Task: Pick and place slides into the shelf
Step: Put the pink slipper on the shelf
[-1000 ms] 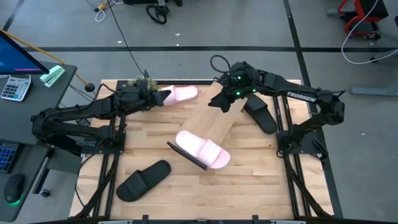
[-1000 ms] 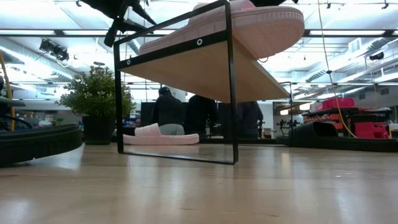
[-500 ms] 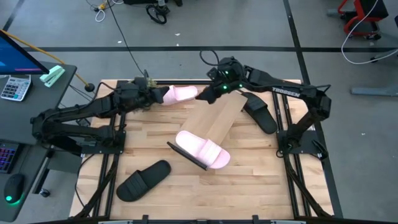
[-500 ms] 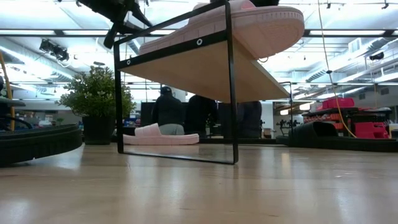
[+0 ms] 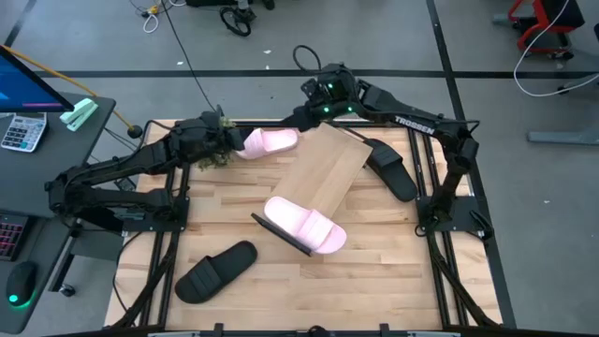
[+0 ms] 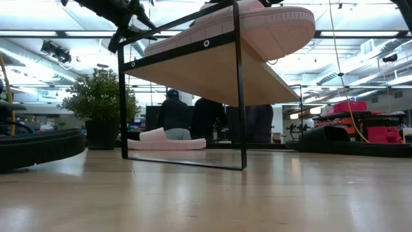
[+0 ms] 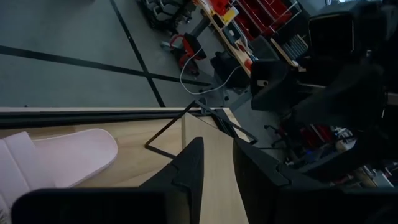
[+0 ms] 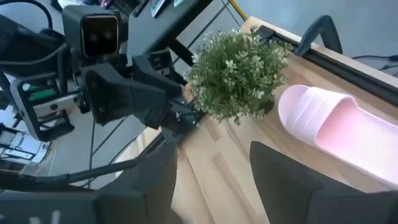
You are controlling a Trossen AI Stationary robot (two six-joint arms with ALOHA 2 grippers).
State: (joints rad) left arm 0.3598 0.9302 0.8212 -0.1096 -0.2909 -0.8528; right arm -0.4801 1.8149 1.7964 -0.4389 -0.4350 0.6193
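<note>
One pink slide (image 5: 304, 225) already lies on the shelf (image 5: 323, 180), at its near end, with the rest of the board bare. The second pink slide (image 5: 271, 142) rests on the table (image 5: 374, 271) at the far side, just left of the shelf's far end. A black slide (image 5: 391, 168) lies on the table to the right of the shelf, and the other black slide (image 5: 215, 271) lies near the table's near left corner, well apart from the rest.

My left gripper (image 5: 227, 142) sits at the left end of that far pink slide, next to the small potted plant (image 5: 213, 140). Its jaws are partly apart, and I cannot tell from these views whether they have any hold on the slide. In the left wrist view the slide (image 7: 59, 155) lies off to one side of my fingers (image 7: 189, 171), not between them, so I doubt I have it.

Over the last second my right gripper (image 5: 314, 110) has swung away from over the shelf's far right end, going left and farther out, and now hangs past the far table edge with its jaws wide apart and nothing in them. The far pink slide has not moved. I take this to mean both of my arms are converging on that slide, so it is likely the next one to go up, with three slides left to place.
</note>
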